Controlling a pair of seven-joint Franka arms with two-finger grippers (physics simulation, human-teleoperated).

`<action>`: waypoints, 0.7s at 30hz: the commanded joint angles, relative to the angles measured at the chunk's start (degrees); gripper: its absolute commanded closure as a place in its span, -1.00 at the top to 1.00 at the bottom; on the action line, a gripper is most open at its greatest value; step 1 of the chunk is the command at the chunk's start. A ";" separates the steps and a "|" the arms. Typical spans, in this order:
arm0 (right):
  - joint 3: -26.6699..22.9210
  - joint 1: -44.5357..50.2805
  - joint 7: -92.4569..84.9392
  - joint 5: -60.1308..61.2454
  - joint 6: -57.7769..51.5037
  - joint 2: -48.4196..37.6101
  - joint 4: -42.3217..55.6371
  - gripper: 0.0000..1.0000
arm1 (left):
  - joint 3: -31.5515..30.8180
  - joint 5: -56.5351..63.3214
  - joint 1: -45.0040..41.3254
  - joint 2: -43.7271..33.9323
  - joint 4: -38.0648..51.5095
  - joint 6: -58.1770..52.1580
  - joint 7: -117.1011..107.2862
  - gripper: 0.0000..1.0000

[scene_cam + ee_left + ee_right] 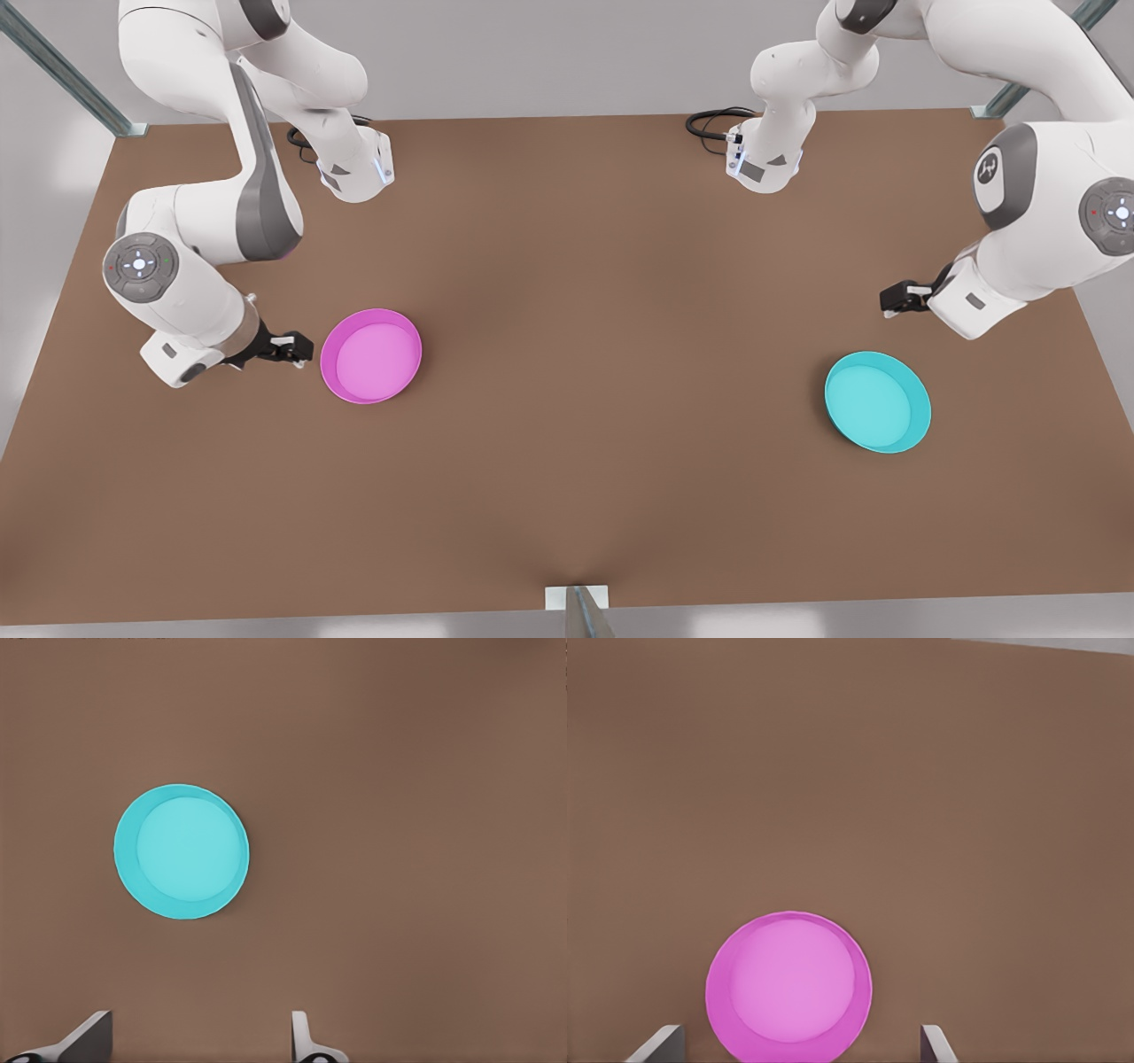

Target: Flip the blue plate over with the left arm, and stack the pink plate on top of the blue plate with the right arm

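The pink plate point(370, 355) lies rim up on the brown table point(602, 443), toward the front view's left. The right claw point(297, 347) sits just beside its rim, on the side away from the blue plate point(877, 401), its fingers point(656, 1047) spread wide and holding nothing. The blue plate rests rim up, well apart from the pink plate, toward the front view's right. The left claw point(893, 299) hovers near it, fingers point(84, 1038) spread and empty.

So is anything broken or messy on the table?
No, nothing stands out. The pink plate and blue plate both sit flat, open side up, far apart. The right gripper and left gripper are open and empty.
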 commanded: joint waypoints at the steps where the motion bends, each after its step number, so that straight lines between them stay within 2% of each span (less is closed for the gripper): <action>1: 0.00 0.09 0.03 0.01 -0.03 -0.08 0.01 1.00 | 0.00 0.10 -0.04 -0.01 0.00 0.00 0.00 1.00; 4: -0.26 -0.88 -0.15 0.18 0.23 0.62 0.10 1.00 | -0.09 -1.03 2.77 2.98 0.00 0.26 0.70 1.00; 7: 0.00 -1.76 0.21 0.54 0.14 0.88 0.80 1.00 | 0.00 -13.25 16.74 13.70 0.09 3.16 10.62 1.00; 9: 0.00 -1.67 0.47 0.54 0.40 0.88 1.24 1.00 | -0.09 -18.18 22.54 21.44 0.09 12.47 15.46 1.00; 12: 0.00 -2.20 0.03 0.62 0.58 2.20 1.68 1.00 | -0.18 -21.86 25.09 28.12 -0.26 22.67 28.73 1.00; 15: 0.00 -2.11 -0.06 0.54 0.58 2.37 1.68 1.00 | 0.00 -29.34 28.08 28.91 -9.83 32.42 41.30 1.00; 21: 0.00 -2.20 -0.06 0.62 0.58 2.73 1.68 1.00 | 0.17 -30.66 31.16 31.81 -10.90 32.43 42.28 1.00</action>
